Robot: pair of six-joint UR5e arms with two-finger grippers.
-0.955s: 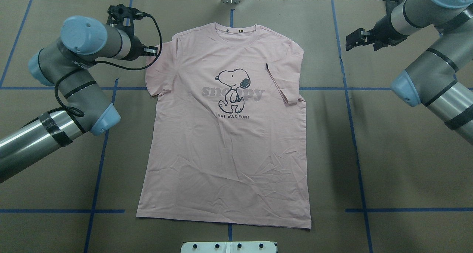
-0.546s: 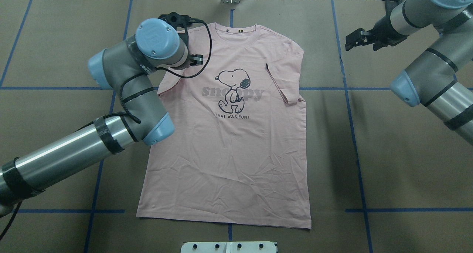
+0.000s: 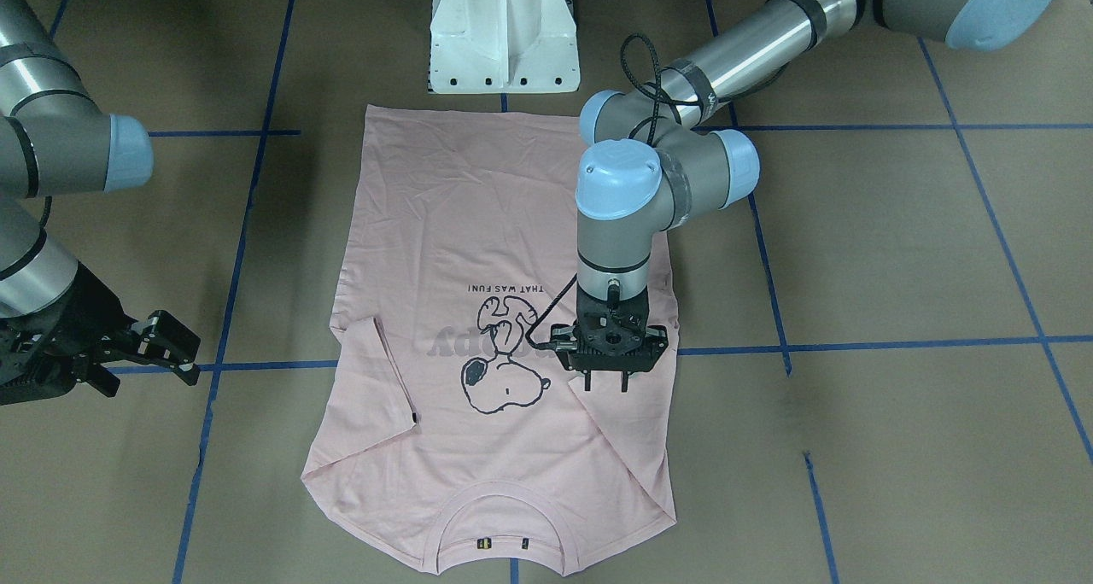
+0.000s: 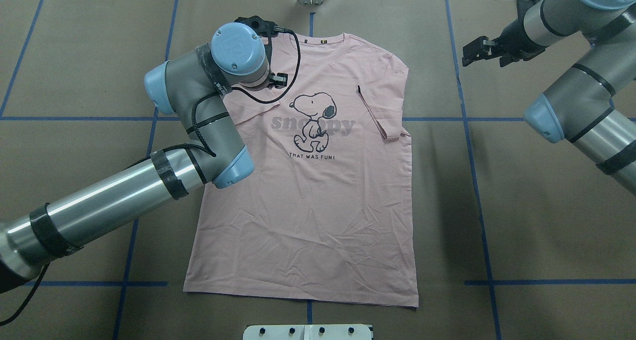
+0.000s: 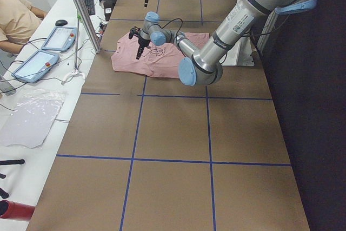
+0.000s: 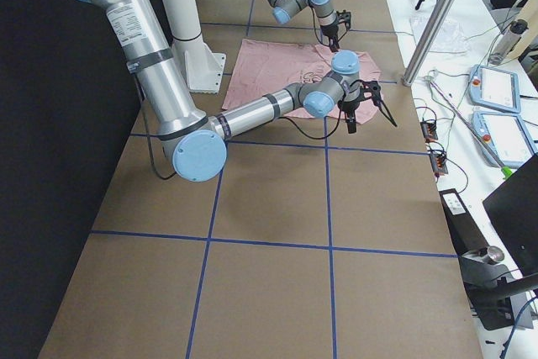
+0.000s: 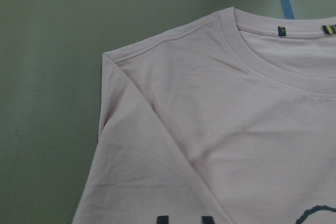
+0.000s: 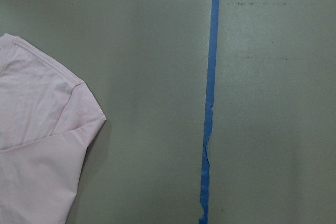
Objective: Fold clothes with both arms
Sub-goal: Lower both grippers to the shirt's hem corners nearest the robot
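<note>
The pale pink T-shirt [image 4: 308, 196] lies flat and face up on the table, collar away from the robot; it also shows in the front view [image 3: 478, 225]. Both sleeves are folded in onto the front: the right one [image 4: 377, 111] and the left one [image 3: 628, 439]. My left gripper [image 3: 606, 385] points down at a slant just over the end of the left sleeve, beside the dog print [image 3: 504, 370]. Its fingertips stand apart with pink cloth showing between them. My right gripper [image 4: 467, 56] is open and empty, off the shirt beyond its right shoulder.
The white pedestal base [image 3: 504, 37] stands at the shirt's hem. Blue tape lines [image 4: 479, 206] cross the brown table cover. Tablets [image 5: 59, 36], an aluminium post [image 5: 81, 9] and a seated person [image 5: 16, 14] are at the far side.
My left arm swung right from beside the shirt to over its chest. The left sleeve went from spread out to folded onto the front. The right arm hardly moved.
</note>
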